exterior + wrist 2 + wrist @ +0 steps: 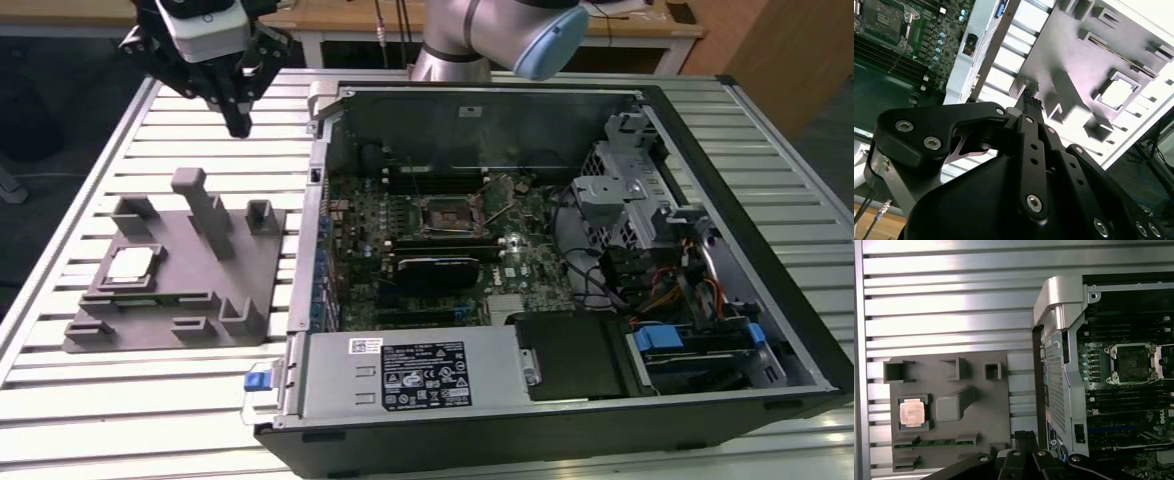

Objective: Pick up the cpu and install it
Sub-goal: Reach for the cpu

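Note:
The cpu is a small silver-white square lying flat in a recess of the grey fixture on the exterior view's left. Both wrist views show the cpu seated in the fixture. My gripper hangs above the table at the fixture's right edge, well apart from the cpu, fingers shut with nothing between them. Its tips show pressed together. The empty processor socket sits on the motherboard inside the open computer case.
The open computer case lies on its side on the slatted aluminium table, right of the fixture. Its raised metal side wall stands between fixture and motherboard. A black module and cables lie inside.

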Robot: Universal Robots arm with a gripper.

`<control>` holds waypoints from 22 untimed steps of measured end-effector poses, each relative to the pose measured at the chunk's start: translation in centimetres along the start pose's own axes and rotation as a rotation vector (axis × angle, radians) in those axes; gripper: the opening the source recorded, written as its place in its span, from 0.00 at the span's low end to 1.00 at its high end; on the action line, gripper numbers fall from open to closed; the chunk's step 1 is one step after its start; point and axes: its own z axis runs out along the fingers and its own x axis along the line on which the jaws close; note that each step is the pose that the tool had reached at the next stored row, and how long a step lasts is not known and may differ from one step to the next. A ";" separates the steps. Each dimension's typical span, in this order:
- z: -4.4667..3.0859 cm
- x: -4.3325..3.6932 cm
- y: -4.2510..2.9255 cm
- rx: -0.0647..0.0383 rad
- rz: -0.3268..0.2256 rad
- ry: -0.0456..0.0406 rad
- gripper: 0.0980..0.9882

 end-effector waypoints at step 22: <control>0.22 3.77 -0.30 0.000 0.000 0.0001 0.01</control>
